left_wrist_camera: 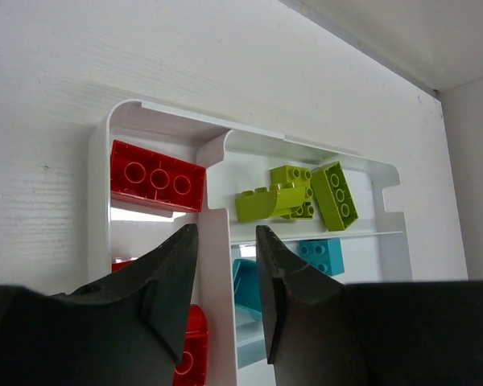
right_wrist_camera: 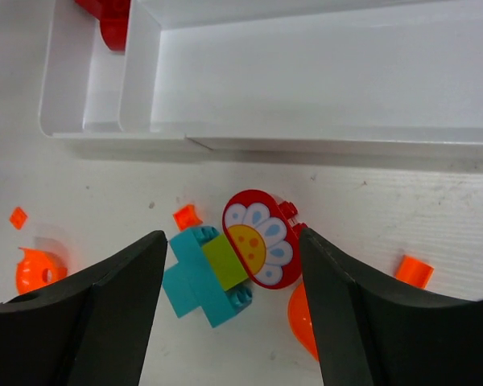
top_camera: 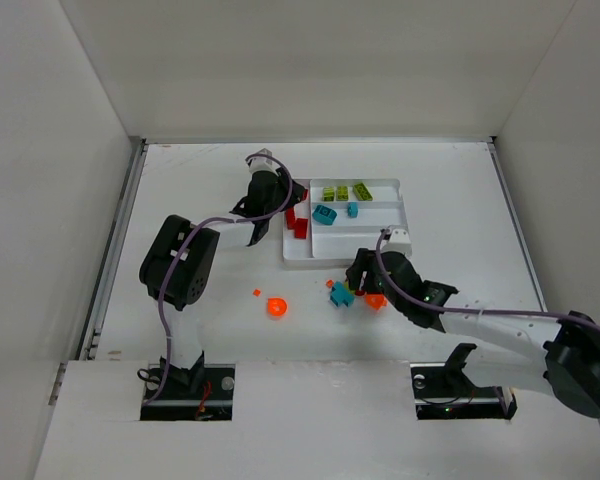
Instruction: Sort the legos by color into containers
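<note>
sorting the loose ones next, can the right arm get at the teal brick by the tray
Probably yes: the right arm hangs over the teal brick, jaws open to either side. The red flower piece lies between them too and may get caught.

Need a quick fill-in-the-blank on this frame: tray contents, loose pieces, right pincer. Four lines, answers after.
1. The bricks in the narrow side slot of the tray are ___.
2. The yellow-green bricks lie in the long slot ___ from the arms.
3. The right pincer, above the flower disc, is ___.
4. The loose dome piece is ___.

Missing words: red; farthest; open; orange.
</note>
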